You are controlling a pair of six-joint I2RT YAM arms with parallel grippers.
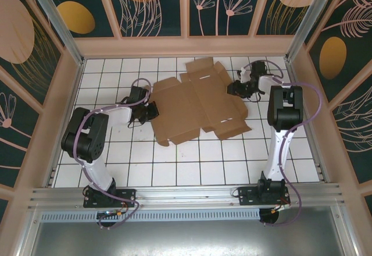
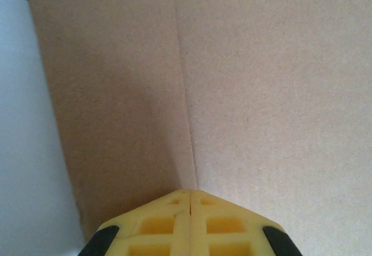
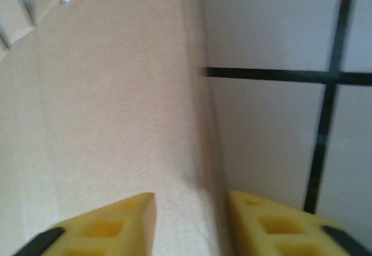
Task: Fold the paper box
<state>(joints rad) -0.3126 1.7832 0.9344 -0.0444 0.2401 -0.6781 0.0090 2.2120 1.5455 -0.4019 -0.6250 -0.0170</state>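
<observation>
One sheet: the paper box [image 1: 197, 102] is lying flat and unfolded toward 12 o'clock on the tabletop [image 1: 174, 163], flaps spreading outward.
Left end effector [image 1: 150, 112]: it is sitting at the sheet's 9 o'clock edge. In its wrist view the fingers are fully closed, tip against tip, gripping nothing and pointing along a crease [image 2: 185, 93].
Right end effector [image 1: 239, 88]: it is working the 2 o'clock edge. The wrist view is blurred, but its fingers are standing partly apart with a cardboard edge running between them and no firm pinch visible.
Risk, slip: the thin edge is likely sliding out if the fingers are closing off-centre.
Risk, shift: the light sheet is probably skating across the smooth tiles if the left tips are not pinning it.
Risk, crease: lifting away from a score line is liable to be buckling the panel.
Surface: white square tiles with dark grout are covering the tabletop, looking slick.
Room: dark panels [image 1: 151, 0] with pale flower prints are enclosing three sides, and a metal rail [image 1: 186, 195] is carrying both bases at 6 o'clock.
</observation>
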